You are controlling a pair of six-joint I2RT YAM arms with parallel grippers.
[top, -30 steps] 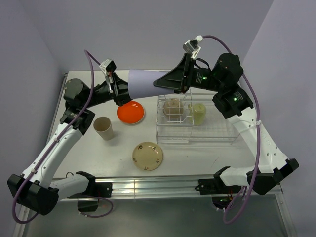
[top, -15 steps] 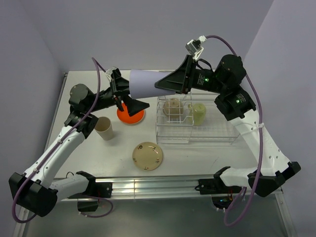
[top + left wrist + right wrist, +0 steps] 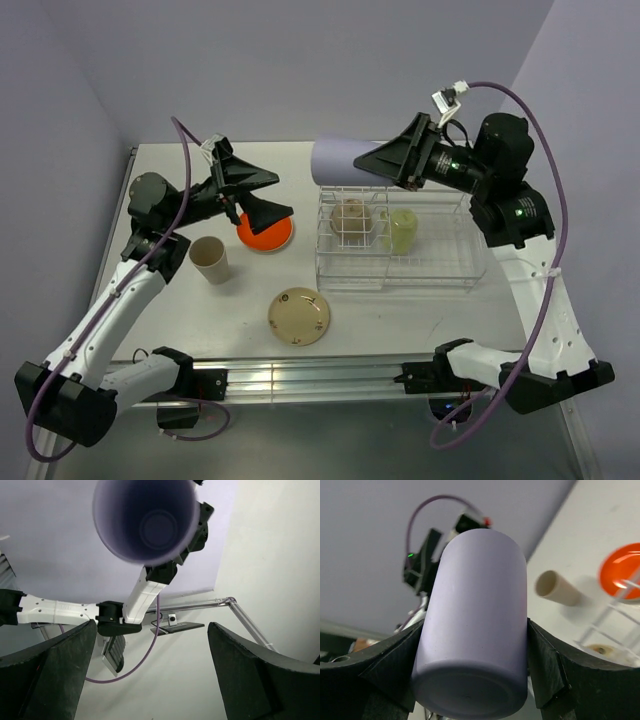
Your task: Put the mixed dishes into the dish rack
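Observation:
The lavender cup (image 3: 343,160) lies sideways in the air over the back left corner of the dish rack (image 3: 440,268), and my right gripper (image 3: 372,160) is shut on its base end. In the right wrist view both pads press the lavender cup (image 3: 476,620) at its sides. My left gripper (image 3: 281,196) is open and empty, left of the cup and apart from it, hovering above the orange plate (image 3: 262,236). From the left wrist the cup's open mouth (image 3: 145,520) faces me beyond the wide fingers (image 3: 260,675). An off-white bowl (image 3: 350,215) and a yellow-green cup (image 3: 403,230) sit in the rack.
A tan cup (image 3: 210,260) stands upright on the table left of the orange plate. The cream-yellow saucer (image 3: 299,316) lies flat near the front edge. Purple cables loop over both arms. Walls close in at the back and on both sides.
My left gripper opened and let go of the lavender cup. The right arm carried the cup rightward to above the rack.

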